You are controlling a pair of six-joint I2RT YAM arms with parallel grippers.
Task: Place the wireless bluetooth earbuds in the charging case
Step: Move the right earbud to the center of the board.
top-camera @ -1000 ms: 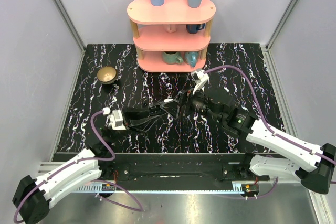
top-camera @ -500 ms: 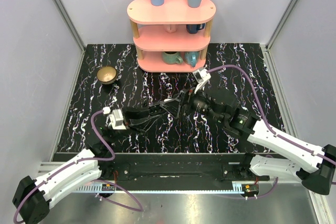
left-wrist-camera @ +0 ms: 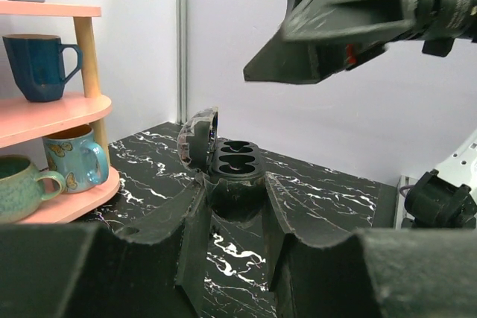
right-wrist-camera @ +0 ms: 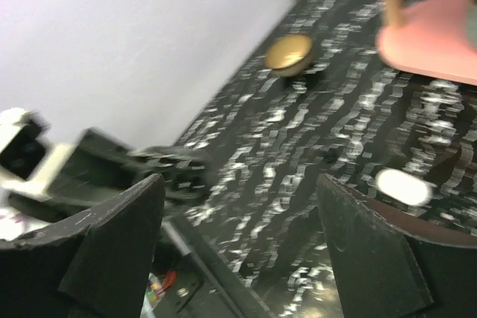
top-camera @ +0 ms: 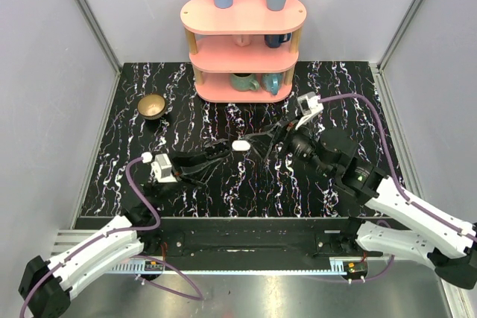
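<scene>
The dark charging case is held in my left gripper over the black marble table just in front of the pink shelf. In the left wrist view the case (left-wrist-camera: 235, 161) looks dark, with its lid up on the left and two dark sockets on top. My left gripper (top-camera: 226, 151) has the case's lower body between its fingertips (left-wrist-camera: 200, 206). My right gripper (top-camera: 274, 139) is open and empty, to the right of the case; the blurred white oval in its view (right-wrist-camera: 402, 186) is a separate thing on the table. I cannot make out the earbuds in any view.
A pink three-tier shelf (top-camera: 243, 14) with cups and mugs stands at the back; its lower tiers and mugs (left-wrist-camera: 71, 161) are behind the case and slightly to the right. A gold bowl (top-camera: 152, 106) sits at the back left. Grey walls enclose the table.
My right gripper has pulled back to the right and away from the case, uncovering the white oval from above. My left arm has shifted slightly back towards its base.
</scene>
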